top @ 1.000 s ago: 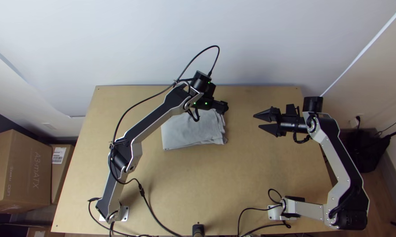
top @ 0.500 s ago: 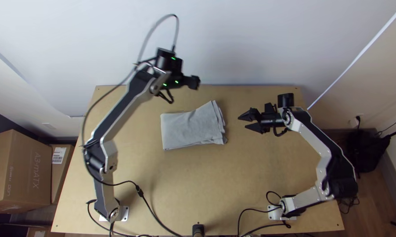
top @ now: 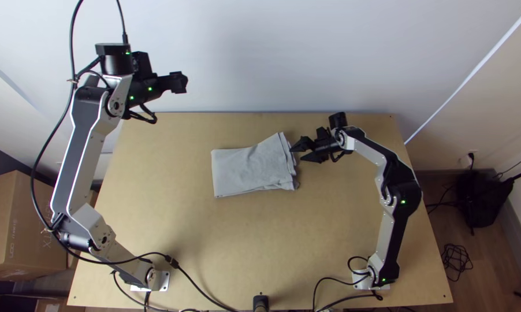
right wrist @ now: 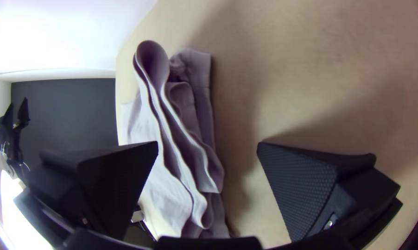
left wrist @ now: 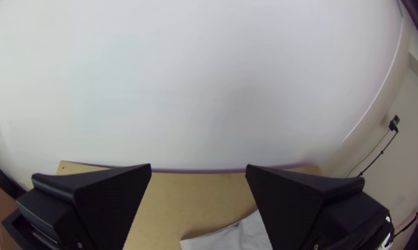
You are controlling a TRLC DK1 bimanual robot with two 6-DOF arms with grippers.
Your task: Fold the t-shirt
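Note:
The grey t-shirt (top: 252,167) lies folded into a compact bundle at the table's middle, its layered edges facing right. In the right wrist view several stacked folds of the shirt (right wrist: 172,134) show. My left gripper (top: 182,82) is raised near the table's far left edge, away from the cloth; its fingers stand wide apart in the left wrist view, the gripper (left wrist: 198,166) holding nothing. My right gripper (top: 296,152) is open at the shirt's layered right edge; in its wrist view the gripper (right wrist: 208,142) has one finger over the cloth and nothing held.
The bare wooden table (top: 231,248) extends around the shirt. A pale wall (top: 306,52) rises behind the far edge. Cardboard boxes (top: 12,231) stand beyond the left edge. Cables (top: 214,294) run along the near edge.
My left gripper has moved away from the shirt, leftward and toward the wall, uncovering the cloth. My right gripper has come left, up to the layered edge. The shirt has stayed in place.

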